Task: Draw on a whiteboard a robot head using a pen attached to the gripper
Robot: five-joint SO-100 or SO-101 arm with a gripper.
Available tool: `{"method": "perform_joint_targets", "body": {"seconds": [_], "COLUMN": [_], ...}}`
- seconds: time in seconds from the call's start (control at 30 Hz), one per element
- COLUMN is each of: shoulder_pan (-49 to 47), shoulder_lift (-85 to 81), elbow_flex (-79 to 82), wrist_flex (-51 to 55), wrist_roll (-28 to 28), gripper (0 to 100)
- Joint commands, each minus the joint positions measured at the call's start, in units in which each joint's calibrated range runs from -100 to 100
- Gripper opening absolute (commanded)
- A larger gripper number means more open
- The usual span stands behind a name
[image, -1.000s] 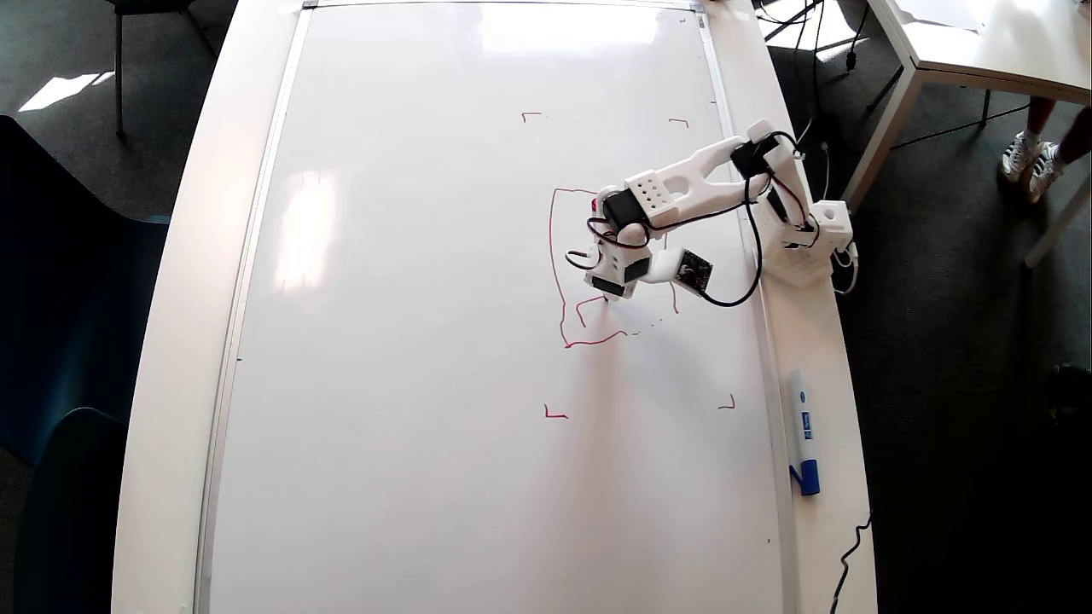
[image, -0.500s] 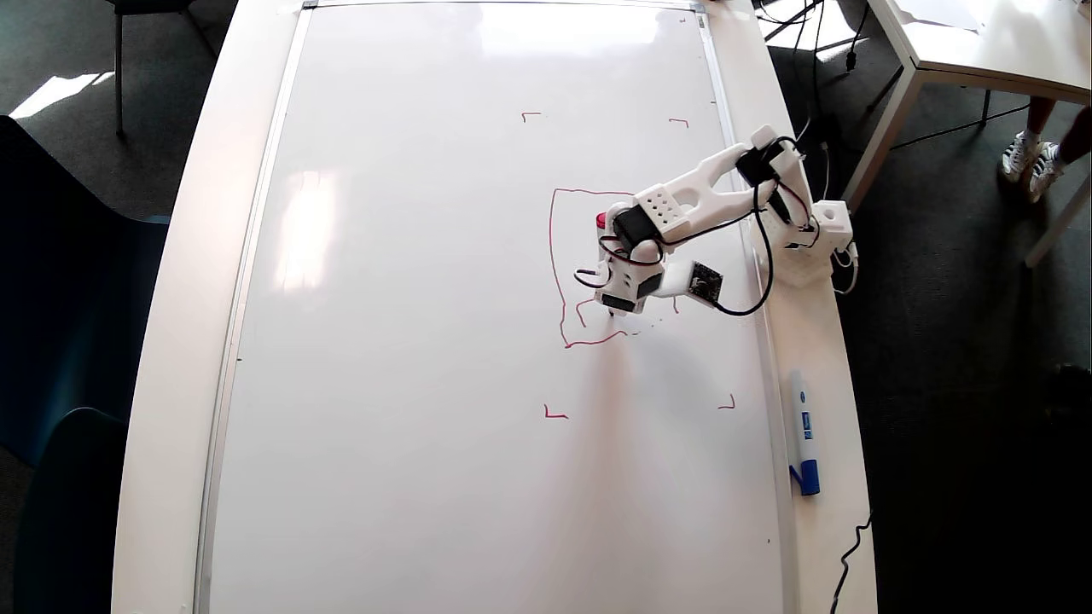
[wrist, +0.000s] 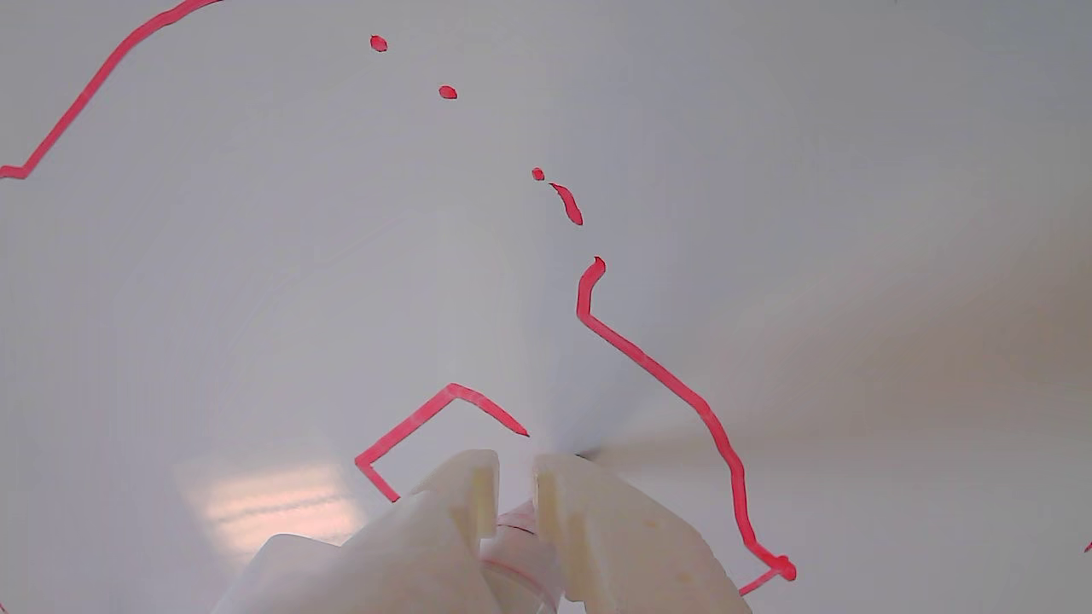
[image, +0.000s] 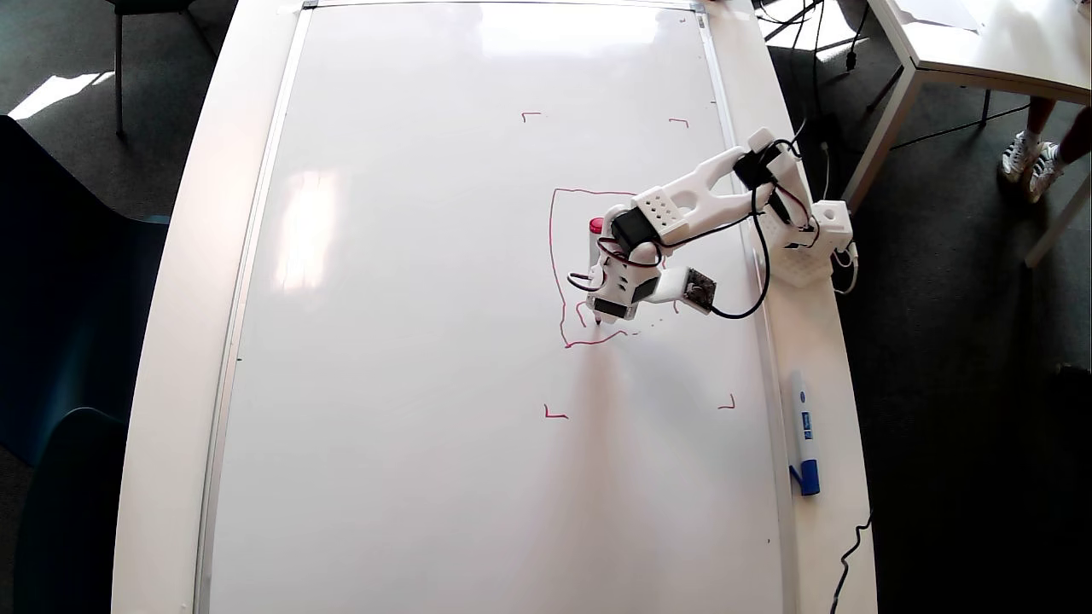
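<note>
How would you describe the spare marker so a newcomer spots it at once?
Start from the whiteboard in the overhead view and go to the white table strip along its right edge, below the arm's base. The spare marker lies there lengthwise, white with a blue cap, whereas the pen in the arm is red-ended.

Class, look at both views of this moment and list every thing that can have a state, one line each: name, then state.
whiteboard: lying flat, partly drawn on in red.
robot head: unfinished; outline has gaps and dots.
pen: clamped in the gripper, tip at the board.
gripper: shut on the pen.
blue-capped marker: capped, lying unused on the table rim.
</note>
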Motion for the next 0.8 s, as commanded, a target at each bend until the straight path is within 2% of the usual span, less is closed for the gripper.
{"method": "perform_joint_targets", "body": {"seconds": [0.0,0.4,0.63,0.77], "shoulder_pan": [0.36,1.25,4.86,8.83], "shoulder_lift": [-0.12,-1.54,-10.68,-12.95], "elbow_flex": [-2.05,-2.68,-3.86,-0.68], "wrist_flex": [-0.97,-2.44,6.16,7.03], "wrist_roll": [-0.08,-1.31,0.94,2.39], "gripper": [1,1,1,1]}}
